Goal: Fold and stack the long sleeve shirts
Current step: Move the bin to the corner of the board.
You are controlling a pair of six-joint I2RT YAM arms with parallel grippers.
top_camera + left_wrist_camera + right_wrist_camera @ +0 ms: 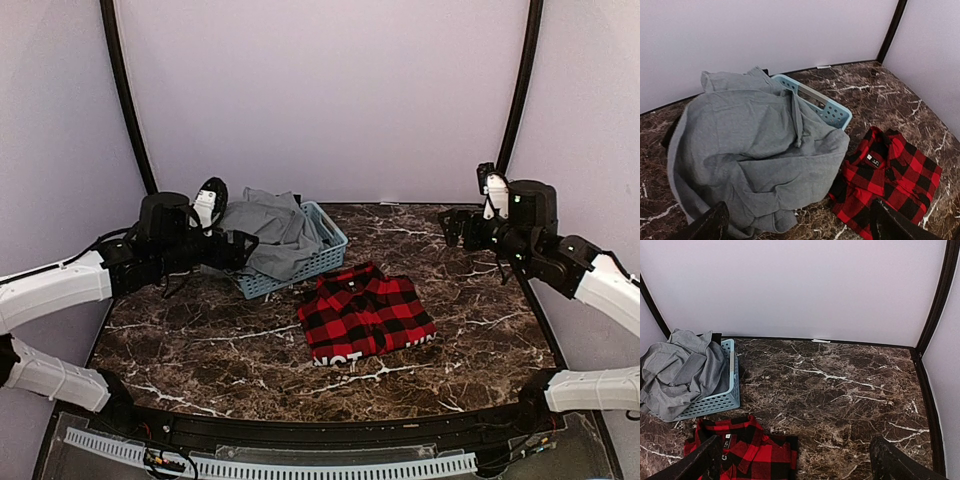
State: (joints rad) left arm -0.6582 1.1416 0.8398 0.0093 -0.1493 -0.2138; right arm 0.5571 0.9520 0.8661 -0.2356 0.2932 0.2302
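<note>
Light soft and even, from overhead. Walls point(320, 100) pale with a lilac cast. Short, soft shadow beside the basket point(715, 402). Overhead view slightly grainy; wrist views softer, fingers point(707, 225) dark and blurred.

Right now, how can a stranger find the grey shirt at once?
On the dark marble table, find the light blue basket at the back, just left of centre. The grey shirt lies crumpled over it, spilling past its rim; unlike the folded red-and-black plaid shirt nearby, it is plain and unfolded.
</note>
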